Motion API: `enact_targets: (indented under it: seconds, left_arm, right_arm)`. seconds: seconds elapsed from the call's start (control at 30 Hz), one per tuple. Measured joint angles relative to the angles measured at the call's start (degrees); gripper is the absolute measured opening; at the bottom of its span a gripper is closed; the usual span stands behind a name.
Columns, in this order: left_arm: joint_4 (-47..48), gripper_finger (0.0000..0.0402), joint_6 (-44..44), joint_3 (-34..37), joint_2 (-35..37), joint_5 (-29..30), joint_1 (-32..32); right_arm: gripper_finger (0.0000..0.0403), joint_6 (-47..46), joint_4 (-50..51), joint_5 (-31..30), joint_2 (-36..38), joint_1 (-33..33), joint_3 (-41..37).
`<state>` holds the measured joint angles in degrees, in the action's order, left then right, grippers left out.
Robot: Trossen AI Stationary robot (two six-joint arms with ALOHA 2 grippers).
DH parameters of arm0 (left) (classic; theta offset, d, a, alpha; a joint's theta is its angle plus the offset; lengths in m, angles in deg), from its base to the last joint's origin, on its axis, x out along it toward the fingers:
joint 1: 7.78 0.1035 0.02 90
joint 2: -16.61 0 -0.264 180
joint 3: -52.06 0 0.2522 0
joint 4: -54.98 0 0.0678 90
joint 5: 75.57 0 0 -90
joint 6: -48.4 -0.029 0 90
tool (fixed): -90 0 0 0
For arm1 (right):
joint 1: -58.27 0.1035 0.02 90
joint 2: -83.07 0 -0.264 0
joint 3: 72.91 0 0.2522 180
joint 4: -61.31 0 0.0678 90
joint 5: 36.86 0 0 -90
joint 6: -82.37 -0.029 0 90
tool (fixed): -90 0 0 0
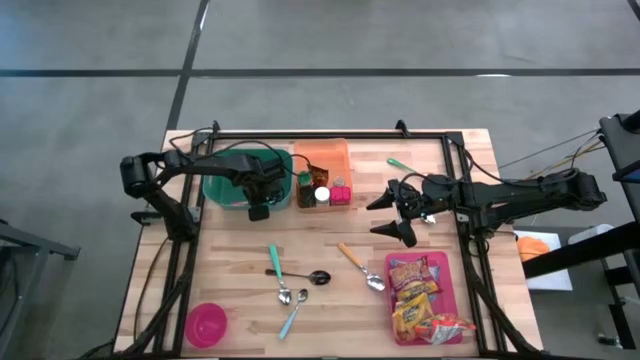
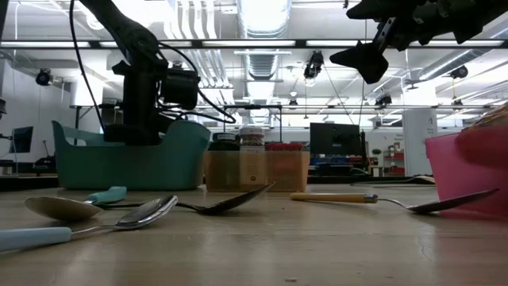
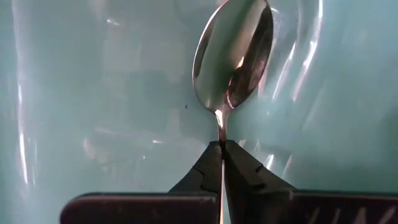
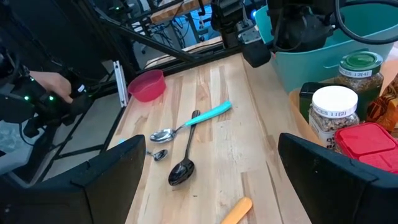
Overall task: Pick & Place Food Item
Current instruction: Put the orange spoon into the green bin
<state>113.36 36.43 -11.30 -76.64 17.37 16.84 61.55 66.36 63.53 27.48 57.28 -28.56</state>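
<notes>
Polished steel, the spoon (image 3: 233, 53) gleams in my left claw (image 3: 222, 149), which is clenched on its thin neck and holds it inside the teal bin (image 1: 222, 192). My right claw (image 1: 392, 215) hangs spread and empty above the wooden desk (image 1: 340, 290). More spoons (image 1: 290, 280) lie scattered mid-desk. The orange tray (image 1: 335, 155) holds jars; the pink tray (image 1: 448, 270) holds snack packets.

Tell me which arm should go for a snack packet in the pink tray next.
The right. Its gripper hovers open and empty above the table, close to the pink tray of snack packets. The left gripper is shut on a spoon inside the teal bin, across the table.
</notes>
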Motion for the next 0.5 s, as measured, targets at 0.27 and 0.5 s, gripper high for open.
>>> enact_targets:
  seconds: [0.27, 0.5]
  left_arm:
    - [0.0, 0.0021, 0.0, -0.2, 0.0, 1.4, 0.0]
    - [0.6, 0.0116, 0.0, -2.4, 0.1, 2.2, 0.0]
  right_arm:
    - [0.0364, 0.0, 0.0, 0.0, 0.0, 0.0, 0.0]
    - [0.0364, 0.1, 0.0, 0.0, 0.0, 0.0, 0.0]
